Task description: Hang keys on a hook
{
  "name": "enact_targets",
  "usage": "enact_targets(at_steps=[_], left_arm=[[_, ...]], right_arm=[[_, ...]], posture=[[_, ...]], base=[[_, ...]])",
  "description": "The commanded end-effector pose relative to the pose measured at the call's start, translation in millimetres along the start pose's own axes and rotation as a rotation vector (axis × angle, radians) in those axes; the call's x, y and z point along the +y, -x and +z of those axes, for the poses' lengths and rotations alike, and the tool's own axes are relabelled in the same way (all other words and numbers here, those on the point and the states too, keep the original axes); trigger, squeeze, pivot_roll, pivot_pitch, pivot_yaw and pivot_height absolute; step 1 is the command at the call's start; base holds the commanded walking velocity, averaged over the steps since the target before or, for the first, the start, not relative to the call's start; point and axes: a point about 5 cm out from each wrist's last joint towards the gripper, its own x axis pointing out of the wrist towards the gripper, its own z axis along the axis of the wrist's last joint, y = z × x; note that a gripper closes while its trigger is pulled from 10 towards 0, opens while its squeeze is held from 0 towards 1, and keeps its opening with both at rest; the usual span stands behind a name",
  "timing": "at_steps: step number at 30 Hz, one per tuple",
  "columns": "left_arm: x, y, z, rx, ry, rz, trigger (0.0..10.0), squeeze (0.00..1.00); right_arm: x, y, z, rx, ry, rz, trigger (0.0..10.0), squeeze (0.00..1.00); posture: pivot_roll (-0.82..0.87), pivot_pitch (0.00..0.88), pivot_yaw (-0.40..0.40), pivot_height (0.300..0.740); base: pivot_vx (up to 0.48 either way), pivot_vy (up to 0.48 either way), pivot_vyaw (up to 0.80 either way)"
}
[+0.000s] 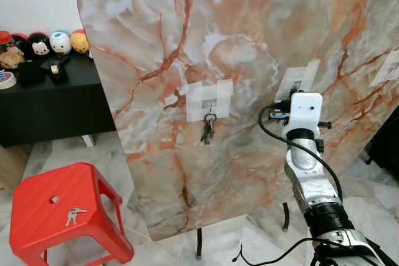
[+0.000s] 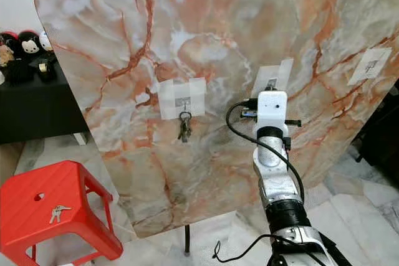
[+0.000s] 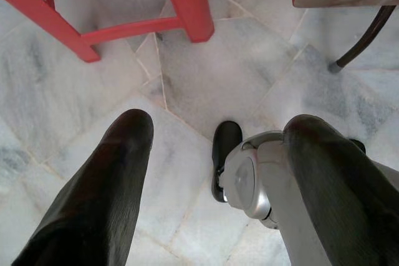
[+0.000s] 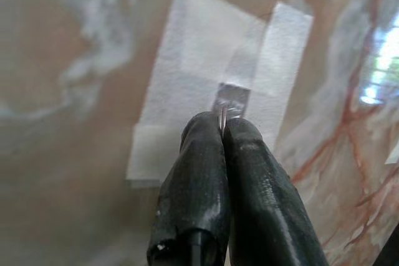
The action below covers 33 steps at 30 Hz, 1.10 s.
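Observation:
A marble tabletop (image 1: 249,23) stands on its side like a wall, with small metal hooks taped to it. One bunch of keys (image 1: 207,129) hangs from the left hook (image 1: 210,102). My right arm (image 1: 303,113) is raised to the middle hook (image 4: 232,98). My right gripper (image 4: 222,123) is shut on a thin metal sliver, seemingly a key ring, with its tips right at the hook. Any keys below it are hidden by the fingers. Another set of keys (image 1: 75,216) lies on the red stool (image 1: 37,207). My left gripper (image 3: 218,126) hangs open over the floor.
A third taped hook (image 2: 372,63) sits at the tabletop's right edge. A black cabinet (image 1: 56,101) with toy figures stands at the left by the wall. The tabletop's dark metal legs (image 1: 198,244) reach the marble floor. The stool's red legs (image 3: 187,4) are near my left gripper.

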Motion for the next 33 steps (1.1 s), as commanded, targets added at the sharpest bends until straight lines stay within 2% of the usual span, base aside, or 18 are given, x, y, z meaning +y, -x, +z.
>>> enact_targets(at_steps=[1, 11, 20, 21, 22, 23, 30, 32, 33], left_arm=[[2.4, 1.4, -5, 0.025, -0.001, 0.004, 10.0, 0.0], [2.7, 1.6, -6, 0.033, -0.001, 0.003, 10.0, 0.0], [2.6, 1.6, -7, 0.035, -0.002, 0.004, 10.0, 0.0], [2.6, 1.7, -7, 0.035, -0.002, 0.004, 10.0, 0.0], [2.6, 1.7, -7, 0.034, -0.002, 0.004, 10.0, 0.0], [2.6, 1.7, -7, 0.035, -0.001, 0.005, 10.0, 0.0], [2.4, 1.9, -7, 0.036, -0.002, 0.004, 10.0, 0.0], [1.9, 1.9, -7, 0.035, -0.003, 0.003, 10.0, 0.0], [1.5, 1.9, -7, 0.035, -0.003, 0.002, 10.0, 0.0]], right_arm=[[-1.9, -4.6, 6, -0.028, 0.028, -0.003, 10.0, 0.0], [-3.2, -5.3, -3, 0.015, 0.073, -0.004, 10.0, 0.0], [0.0, -5.7, -5, 0.032, 0.068, 0.024, 10.0, 0.0], [0.7, -5.5, -5, 0.031, 0.066, 0.028, 10.0, 0.1], [1.1, -5.4, -5, 0.031, 0.065, 0.031, 10.0, 0.96], [1.5, -5.2, -5, 0.03, 0.064, 0.033, 10.0, 1.0], [5.1, -2.8, -4, 0.014, 0.022, 0.058, 10.0, 1.0], [7.2, 0.1, -1, -0.021, 0.001, 0.079, 10.0, 0.96], [7.9, 2.6, 0, -0.042, 0.005, 0.093, 10.0, 0.28]], posture=[[0.08, 0.0, -0.064, 0.74], [0.08, 0.0, -0.063, 0.74], [0.08, 0.0, -0.064, 0.74], [0.08, 0.0, -0.064, 0.74], [0.08, 0.0, -0.064, 0.74], [0.08, 0.0, -0.064, 0.74], [0.08, 0.0, -0.064, 0.74], [0.08, 0.0, -0.065, 0.74], [0.08, 0.0, -0.066, 0.74]], base=[[0.0, 0.0, 0.0], [0.0, 0.0, 0.0], [0.0, 0.0, 0.0], [0.0, 0.0, 0.0], [0.0, 0.0, 0.0], [0.0, 0.0, 0.0], [0.0, 0.0, 0.0], [0.0, 0.0, 0.0], [0.0, 0.0, 0.0]])
